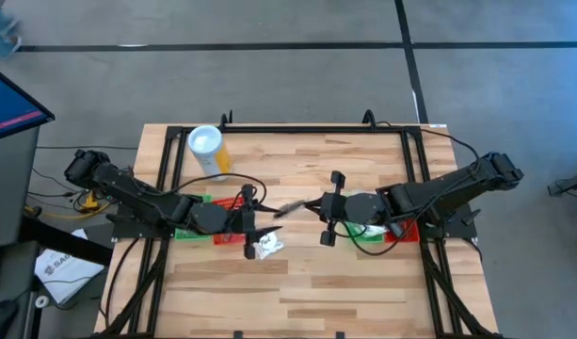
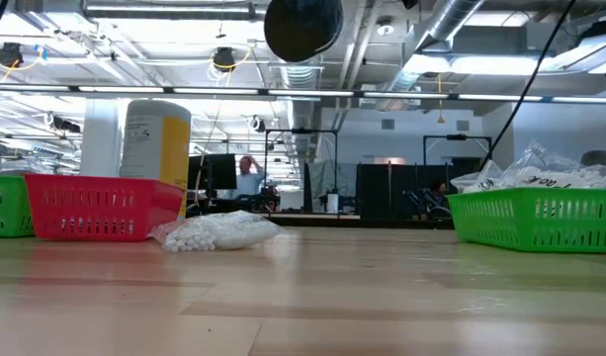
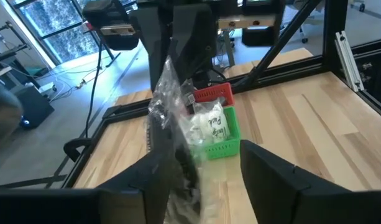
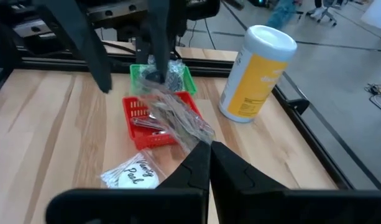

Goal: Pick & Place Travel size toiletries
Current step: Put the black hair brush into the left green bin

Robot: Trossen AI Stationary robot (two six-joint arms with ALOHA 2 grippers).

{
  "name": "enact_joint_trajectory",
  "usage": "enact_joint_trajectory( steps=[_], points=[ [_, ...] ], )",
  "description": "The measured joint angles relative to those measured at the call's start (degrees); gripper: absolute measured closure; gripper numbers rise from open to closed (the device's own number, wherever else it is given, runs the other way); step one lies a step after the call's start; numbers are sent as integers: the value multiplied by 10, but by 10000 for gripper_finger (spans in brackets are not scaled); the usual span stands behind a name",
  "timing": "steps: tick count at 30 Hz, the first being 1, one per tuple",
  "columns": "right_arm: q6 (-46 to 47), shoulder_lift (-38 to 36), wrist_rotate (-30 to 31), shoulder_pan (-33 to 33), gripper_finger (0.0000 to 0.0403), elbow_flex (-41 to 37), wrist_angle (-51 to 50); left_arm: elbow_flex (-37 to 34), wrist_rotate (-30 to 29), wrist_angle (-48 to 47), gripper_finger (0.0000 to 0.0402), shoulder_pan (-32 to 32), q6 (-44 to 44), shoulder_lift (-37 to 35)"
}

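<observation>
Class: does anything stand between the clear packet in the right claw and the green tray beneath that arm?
Nothing visible does: the right claw, shut on the clear packet, hangs well above and to one side of the green tray.

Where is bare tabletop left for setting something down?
The near strip of the table, below the white packet, lies bare, as does the far middle, right of the yellow canister. The centre is crowded: left gripper, right gripper, a clear bag between them.

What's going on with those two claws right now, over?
Right gripper shut on clear packet, mid-air between the arms. Left gripper open around its other end. White sachet on the table, touching neither.
</observation>
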Motion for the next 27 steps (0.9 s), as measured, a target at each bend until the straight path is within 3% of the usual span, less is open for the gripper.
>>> enact_joint_trajectory(
  steps=[27],
  points=[
    [-21,0,-7,-7,403,0,25,1,-6,-13,224,54,2,31]
  ],
)
